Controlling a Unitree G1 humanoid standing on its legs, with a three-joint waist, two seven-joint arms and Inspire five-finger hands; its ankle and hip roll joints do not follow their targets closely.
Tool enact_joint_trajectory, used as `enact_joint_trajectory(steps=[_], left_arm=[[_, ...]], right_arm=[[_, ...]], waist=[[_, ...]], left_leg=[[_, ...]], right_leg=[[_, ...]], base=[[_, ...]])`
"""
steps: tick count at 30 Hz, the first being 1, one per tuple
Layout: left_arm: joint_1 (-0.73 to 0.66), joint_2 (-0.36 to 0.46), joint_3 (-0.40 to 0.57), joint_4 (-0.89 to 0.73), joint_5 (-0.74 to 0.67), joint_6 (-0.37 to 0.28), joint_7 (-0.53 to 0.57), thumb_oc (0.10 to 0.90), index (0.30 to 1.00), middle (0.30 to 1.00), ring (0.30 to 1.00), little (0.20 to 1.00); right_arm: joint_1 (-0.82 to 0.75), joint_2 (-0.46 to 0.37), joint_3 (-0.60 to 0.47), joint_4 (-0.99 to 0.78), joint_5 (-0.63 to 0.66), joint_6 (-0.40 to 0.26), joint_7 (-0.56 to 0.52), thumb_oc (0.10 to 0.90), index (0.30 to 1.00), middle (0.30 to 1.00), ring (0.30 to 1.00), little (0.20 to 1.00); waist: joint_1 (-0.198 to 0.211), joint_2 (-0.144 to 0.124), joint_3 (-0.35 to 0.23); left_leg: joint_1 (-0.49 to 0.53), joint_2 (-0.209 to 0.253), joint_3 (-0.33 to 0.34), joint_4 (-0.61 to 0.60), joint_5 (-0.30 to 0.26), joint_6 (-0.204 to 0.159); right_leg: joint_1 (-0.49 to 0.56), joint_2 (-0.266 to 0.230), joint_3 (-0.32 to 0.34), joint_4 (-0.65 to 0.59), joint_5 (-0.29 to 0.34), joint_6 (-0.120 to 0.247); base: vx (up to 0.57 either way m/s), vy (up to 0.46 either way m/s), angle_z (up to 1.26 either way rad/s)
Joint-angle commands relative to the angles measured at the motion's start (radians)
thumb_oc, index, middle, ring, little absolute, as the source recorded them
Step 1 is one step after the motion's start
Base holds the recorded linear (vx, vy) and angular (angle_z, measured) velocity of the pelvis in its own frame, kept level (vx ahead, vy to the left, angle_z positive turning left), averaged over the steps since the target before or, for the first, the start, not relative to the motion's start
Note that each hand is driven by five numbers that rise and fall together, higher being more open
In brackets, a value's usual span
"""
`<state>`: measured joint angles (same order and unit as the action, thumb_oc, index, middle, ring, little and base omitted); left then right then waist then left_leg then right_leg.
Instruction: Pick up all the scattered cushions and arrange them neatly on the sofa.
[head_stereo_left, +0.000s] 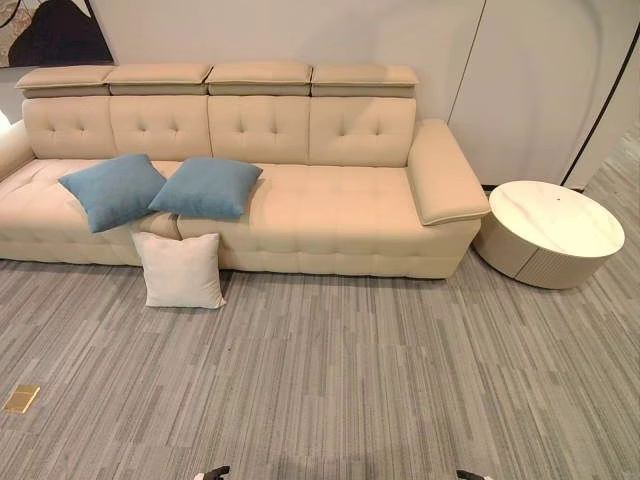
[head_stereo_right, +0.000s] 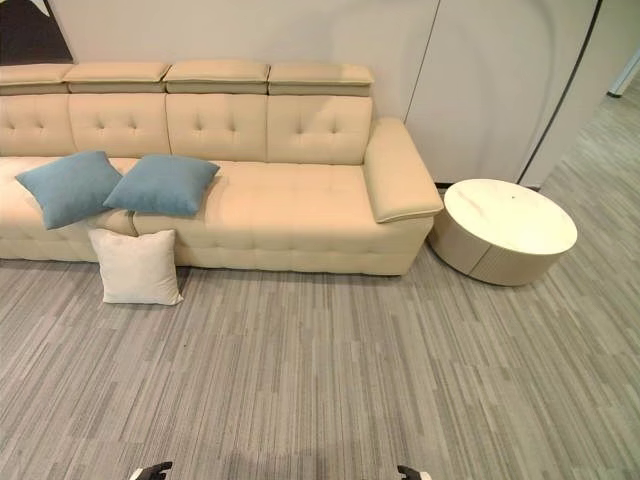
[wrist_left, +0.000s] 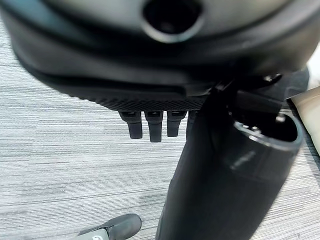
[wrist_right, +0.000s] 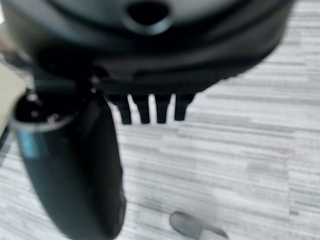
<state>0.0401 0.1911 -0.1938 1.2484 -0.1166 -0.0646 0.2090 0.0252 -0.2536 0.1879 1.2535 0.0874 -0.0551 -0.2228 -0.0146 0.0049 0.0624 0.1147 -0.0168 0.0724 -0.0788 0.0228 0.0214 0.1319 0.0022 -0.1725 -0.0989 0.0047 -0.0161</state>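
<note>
Head views: a beige tufted sofa (head_stereo_left: 300, 200) spans the upper half of the frame against a pale wall. Two blue cushions lie on its seat at upper left: the left blue cushion (head_stereo_left: 112, 190) is turned diamond-wise, and the right blue cushion (head_stereo_left: 207, 187) sits just beside it, their near corners touching or overlapping. A white cushion (head_stereo_left: 180, 270) stands upright on the grey striped carpet (head_stereo_left: 330, 380), leaning against the sofa's front directly below the gap between the blue pair. A round white side table (head_stereo_left: 552, 232) stands on the carpet at right centre, just beside the sofa's armrest. A small brass floor plate (head_stereo_left: 21, 398) lies in the carpet at lower left.

Hands: the left hand (wrist_left: 150, 125) and the right hand (wrist_right: 150, 107) each appear in their own wrist view, hanging over bare carpet with fingers extended straight down and nothing held. At the bottom edge of the head views, dark tips of both hands just show, well apart from the white cushion, which lies up and to the left of them across open carpet; the blue cushions lie farther still.
</note>
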Motion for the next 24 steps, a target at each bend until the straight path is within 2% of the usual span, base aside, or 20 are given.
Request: enact_joint_trajectory(steps=[1, 18, 20, 24], left_arm=[[-0.064, -0.001, -0.003, 0.045, 0.015, -0.025, 0.0, 0.8, 0.9, 0.9, 0.9, 0.9], [-0.072, 0.004, -0.022, 0.052, 0.04, -0.012, -0.039, 0.8, 0.9, 0.9, 0.9, 0.9], [-0.078, 0.005, -0.028, 0.051, 0.045, -0.011, -0.038, 0.8, 0.9, 0.9, 0.9, 0.9], [-0.101, 0.005, -0.048, 0.045, 0.046, -0.012, -0.034, 0.8, 0.9, 0.9, 0.9, 0.9]], right_arm=[[-0.07, -0.018, 0.025, 0.055, -0.012, -0.018, -0.028, 0.8, 0.9, 0.9, 0.9, 0.9], [-0.075, -0.023, 0.051, 0.045, -0.037, -0.005, -0.003, 0.8, 0.9, 0.9, 0.9, 0.9], [-0.082, -0.027, 0.053, 0.048, -0.04, -0.005, -0.004, 0.8, 0.9, 0.9, 0.9, 0.9], [-0.097, -0.04, 0.054, 0.046, -0.043, -0.006, -0.009, 0.8, 0.9, 0.9, 0.9, 0.9]], waist=[[-0.003, -0.031, 0.014], [-0.013, -0.026, 0.028], [-0.013, -0.025, 0.035], [-0.011, -0.031, 0.067]], left_leg=[[0.019, 0.036, -0.009, -0.008, -0.077, -0.052], [0.004, 0.048, -0.021, -0.008, -0.065, -0.062], [-0.006, 0.051, -0.027, -0.008, -0.055, -0.065], [-0.087, 0.051, -0.043, 0.08, -0.057, -0.073]], right_leg=[[0.033, -0.058, -0.012, 0.012, -0.072, 0.113], [0.02, -0.043, -0.006, 0.023, -0.08, 0.094], [0.005, -0.039, -0.009, 0.036, -0.086, 0.088], [-0.029, -0.042, -0.024, 0.067, -0.101, 0.07]], base=[[0.0, 0.0, 0.0], [0.0, -0.023, 0.01], [-0.04, -0.049, 0.19], [-0.08, -0.039, 0.19]])
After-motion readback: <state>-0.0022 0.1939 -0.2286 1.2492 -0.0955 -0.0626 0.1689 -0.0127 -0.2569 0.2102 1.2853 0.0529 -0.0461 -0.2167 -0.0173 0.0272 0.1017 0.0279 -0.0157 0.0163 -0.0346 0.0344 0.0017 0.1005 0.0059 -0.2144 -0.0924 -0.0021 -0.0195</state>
